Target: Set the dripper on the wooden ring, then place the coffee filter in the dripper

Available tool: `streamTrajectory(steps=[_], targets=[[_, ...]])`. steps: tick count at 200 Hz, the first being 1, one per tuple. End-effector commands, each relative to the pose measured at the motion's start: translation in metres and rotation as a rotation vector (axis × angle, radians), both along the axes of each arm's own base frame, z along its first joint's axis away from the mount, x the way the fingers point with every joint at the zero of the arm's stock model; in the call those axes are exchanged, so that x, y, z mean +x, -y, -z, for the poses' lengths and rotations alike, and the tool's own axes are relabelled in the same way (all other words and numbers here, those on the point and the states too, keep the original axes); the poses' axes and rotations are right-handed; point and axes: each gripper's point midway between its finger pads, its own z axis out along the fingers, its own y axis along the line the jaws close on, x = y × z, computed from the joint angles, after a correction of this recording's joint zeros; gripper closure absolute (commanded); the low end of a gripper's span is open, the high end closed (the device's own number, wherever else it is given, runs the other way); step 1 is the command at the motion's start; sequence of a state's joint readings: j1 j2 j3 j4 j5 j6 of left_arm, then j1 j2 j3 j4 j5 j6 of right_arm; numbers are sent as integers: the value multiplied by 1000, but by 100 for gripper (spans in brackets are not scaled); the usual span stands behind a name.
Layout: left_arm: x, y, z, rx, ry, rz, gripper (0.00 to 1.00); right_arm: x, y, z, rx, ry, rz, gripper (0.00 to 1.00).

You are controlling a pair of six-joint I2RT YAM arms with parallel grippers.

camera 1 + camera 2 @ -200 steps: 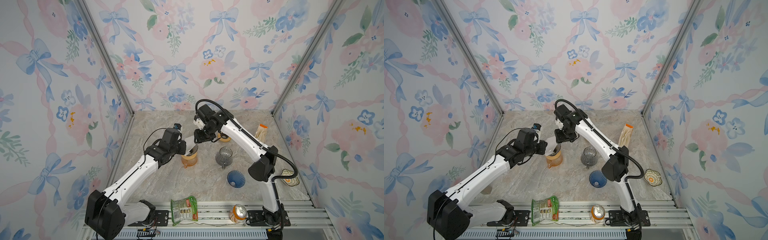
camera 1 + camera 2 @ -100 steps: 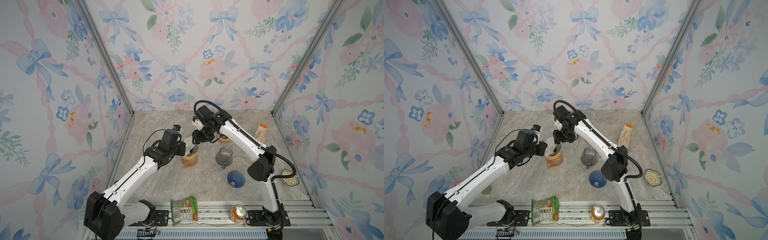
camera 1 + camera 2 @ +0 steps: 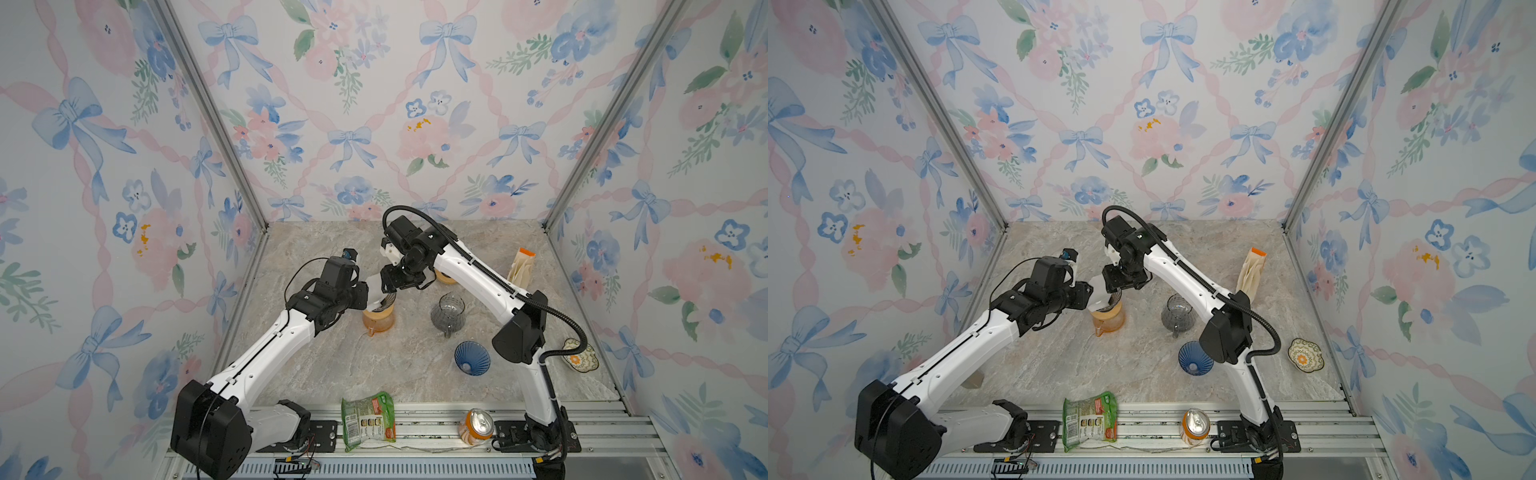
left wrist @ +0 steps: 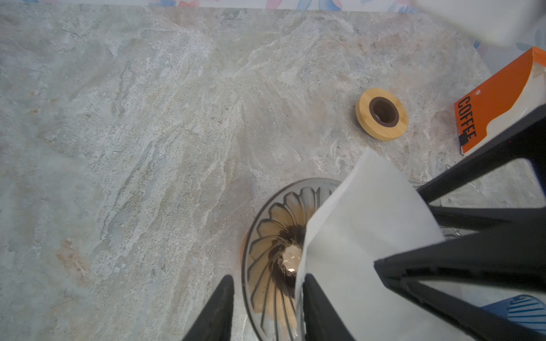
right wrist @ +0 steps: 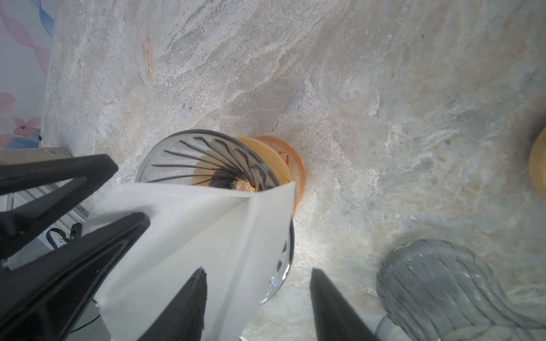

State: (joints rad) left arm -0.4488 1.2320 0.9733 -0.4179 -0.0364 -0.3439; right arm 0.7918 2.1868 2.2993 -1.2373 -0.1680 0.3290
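A clear ribbed glass dripper with a wooden collar sits on an orange carafe mid-table. The white paper coffee filter stands opened into a cone, its point down inside the dripper and its upper part rising above the rim. My left gripper is open; the dripper's rim runs between its fingers and one finger lies against the filter. My right gripper is open too, one finger on the filter, the other outside the rim. In both top views the grippers meet over the dripper.
A grey glass carafe stands right of the dripper, a blue dripper nearer the front. A wooden ring and an orange coffee filter pack lie at the back right. Patterned dish, snack bag and can sit along the front.
Both grippers have stayed over the dripper and their jaws have spread wider. The right gripper has shifted slightly to the left.
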Motion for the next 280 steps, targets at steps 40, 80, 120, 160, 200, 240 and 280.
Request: streamTrajectory(steps=[40, 80, 120, 160, 200, 240, 280], targets=[[-1, -10, 16, 11, -45, -1, 59, -2, 10, 19, -70, -13, 1, 40], [-2, -12, 24, 9, -67, 1, 59, -2, 13, 26, -90, -20, 4, 39], [-2, -11, 30, 7, -88, 10, 60, -3, 16, 32, -113, -24, 7, 39], [-3, -9, 36, 9, -105, 23, 60, -1, 14, 39, -107, -27, 14, 38], [-3, -10, 38, 13, -111, 22, 60, 2, 13, 47, -97, -28, 25, 38], [0, -9, 44, 21, -126, 23, 60, 7, 12, 48, -87, -30, 24, 37], [1, -8, 42, 15, -125, 22, 60, 9, 6, 22, -31, 10, 16, 33]])
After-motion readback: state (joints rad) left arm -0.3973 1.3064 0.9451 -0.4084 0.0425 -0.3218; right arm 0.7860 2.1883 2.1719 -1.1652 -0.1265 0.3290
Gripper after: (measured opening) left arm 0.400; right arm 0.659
